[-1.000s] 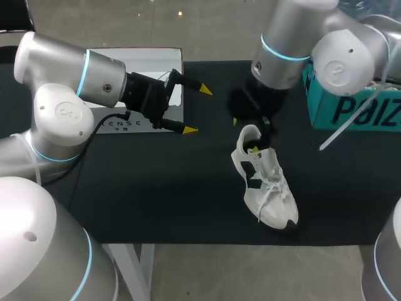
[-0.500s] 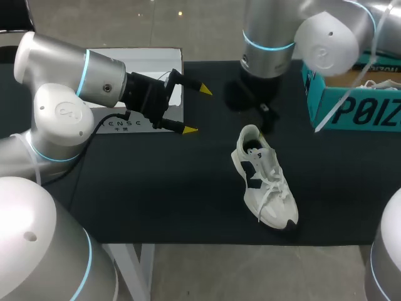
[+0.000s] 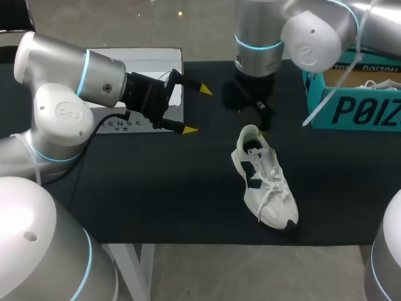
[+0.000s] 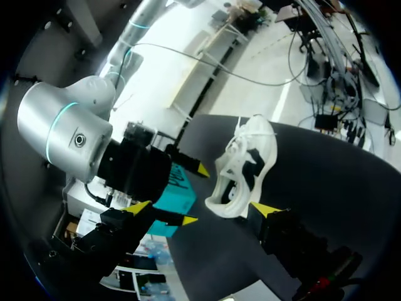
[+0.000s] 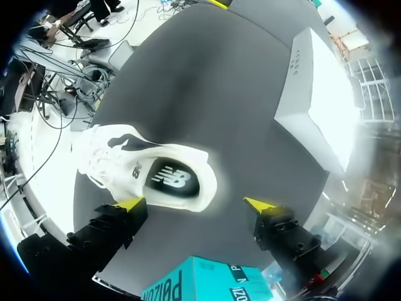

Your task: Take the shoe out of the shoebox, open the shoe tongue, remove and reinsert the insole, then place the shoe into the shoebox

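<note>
One shoe (image 3: 263,179) upright, toe toward me, left hand (image 3: 198,110) wide, right hand (image 5: 193,204) wide

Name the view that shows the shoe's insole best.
The right wrist view: it looks straight down into the shoe, insole plainly exposed. The head view shows the shoe whole but its opening small; the left wrist view shows mostly its side.

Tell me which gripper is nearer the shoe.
Right. The right gripper hangs open just above the heel of the shoe. The left gripper, also open, is well off to the shoe's left, over the table's far side.
</note>
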`<state>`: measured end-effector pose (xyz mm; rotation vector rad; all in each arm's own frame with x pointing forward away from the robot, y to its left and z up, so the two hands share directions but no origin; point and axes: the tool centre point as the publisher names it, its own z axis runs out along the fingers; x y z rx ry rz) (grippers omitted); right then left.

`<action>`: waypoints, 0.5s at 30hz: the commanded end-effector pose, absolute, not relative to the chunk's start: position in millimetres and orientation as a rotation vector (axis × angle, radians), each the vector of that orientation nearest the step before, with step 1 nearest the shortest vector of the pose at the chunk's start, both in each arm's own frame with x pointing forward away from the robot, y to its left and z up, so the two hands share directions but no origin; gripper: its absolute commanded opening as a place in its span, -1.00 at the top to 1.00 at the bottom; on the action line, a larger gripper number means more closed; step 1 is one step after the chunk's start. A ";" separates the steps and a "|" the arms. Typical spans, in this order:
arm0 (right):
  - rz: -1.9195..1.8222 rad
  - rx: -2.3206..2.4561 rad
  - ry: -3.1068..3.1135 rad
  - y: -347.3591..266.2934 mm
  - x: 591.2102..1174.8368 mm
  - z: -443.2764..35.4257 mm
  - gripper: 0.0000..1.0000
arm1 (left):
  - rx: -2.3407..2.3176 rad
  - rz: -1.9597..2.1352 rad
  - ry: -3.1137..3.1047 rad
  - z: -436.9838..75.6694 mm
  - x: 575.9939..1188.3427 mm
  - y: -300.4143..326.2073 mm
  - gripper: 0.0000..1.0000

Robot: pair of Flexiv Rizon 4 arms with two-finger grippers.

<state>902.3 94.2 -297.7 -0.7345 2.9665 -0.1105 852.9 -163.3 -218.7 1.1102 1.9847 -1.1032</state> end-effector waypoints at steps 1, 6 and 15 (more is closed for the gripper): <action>-0.103 -0.737 2.992 95.8 910.9 -315.5 -1.00 | 1.112 -1.101 1.986 -218.7 852.5 -162.8 -1.00; -0.084 -0.737 3.008 97.0 911.0 -330.5 -1.00 | 1.112 -1.101 1.986 -218.7 852.5 -162.8 -1.00; -0.072 -0.732 3.019 94.1 914.4 -342.5 -1.00 | 1.112 -1.101 1.986 -218.7 852.5 -162.8 -1.00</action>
